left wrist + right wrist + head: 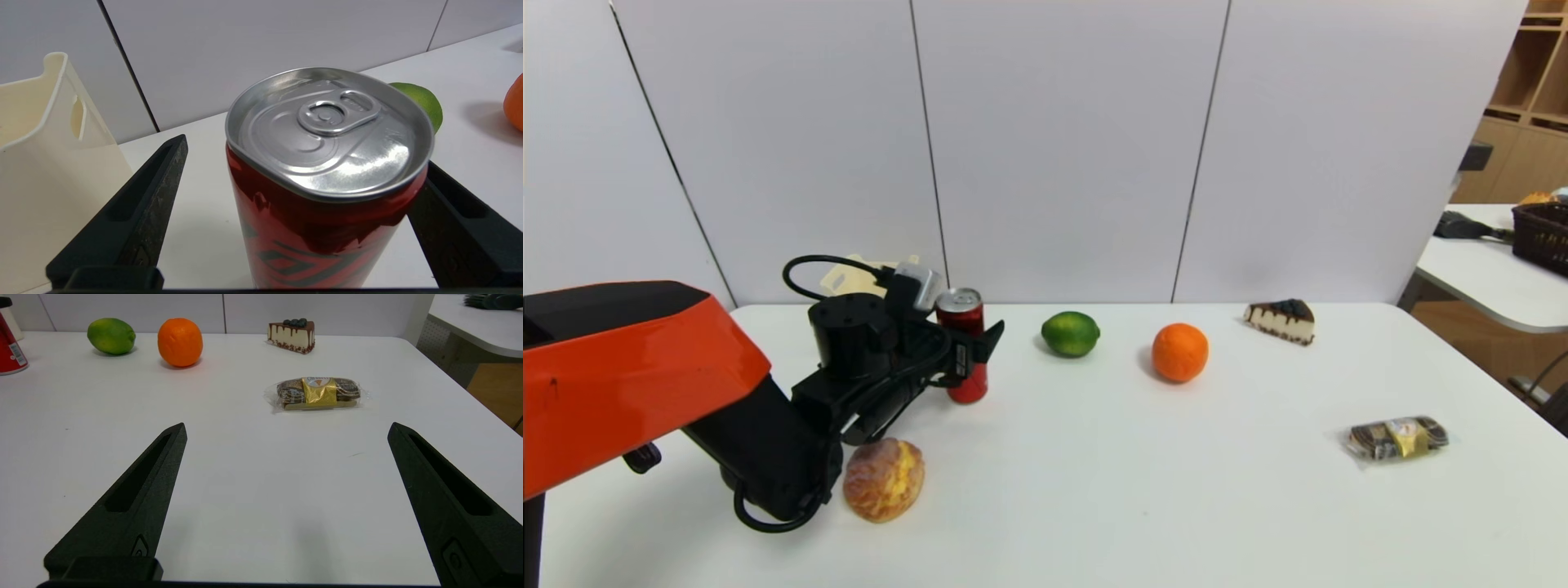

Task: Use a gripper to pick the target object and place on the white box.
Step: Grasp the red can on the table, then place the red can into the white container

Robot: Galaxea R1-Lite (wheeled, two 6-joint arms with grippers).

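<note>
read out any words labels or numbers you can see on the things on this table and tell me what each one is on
None can be read.
Tall red soda can: black pattern on its side, no legible letters.
Same can, right wrist view: white barcode label, too small.
Clear-wrapped snack with gold band: small round logo, blurred.

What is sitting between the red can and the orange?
A green lime sits between the red can and the orange, clearest in the head view.

Left gripper [970,353] straddles the upright red can [963,344].
</note>
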